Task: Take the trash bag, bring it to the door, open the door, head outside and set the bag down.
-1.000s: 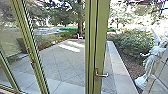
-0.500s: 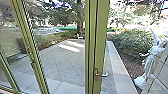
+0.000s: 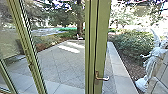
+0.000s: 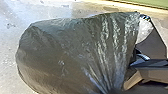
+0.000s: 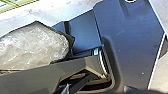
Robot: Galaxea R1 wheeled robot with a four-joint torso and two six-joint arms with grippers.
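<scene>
The dark, glossy trash bag [image 4: 67, 55] bulges full and round, its film drawn into tight creases at one end. Whitish plastic [image 4: 144, 31] shows just beside it, near a dark robot part [image 4: 153, 42]. Pale floor [image 4: 15, 15] lies around the bag.

The glossy dark trash bag [image 4: 72, 55] bulges, creased, against pale floor [image 4: 10, 32]; the green-framed door [image 3: 102, 47] stands upright before paving [image 3: 67, 66].
</scene>
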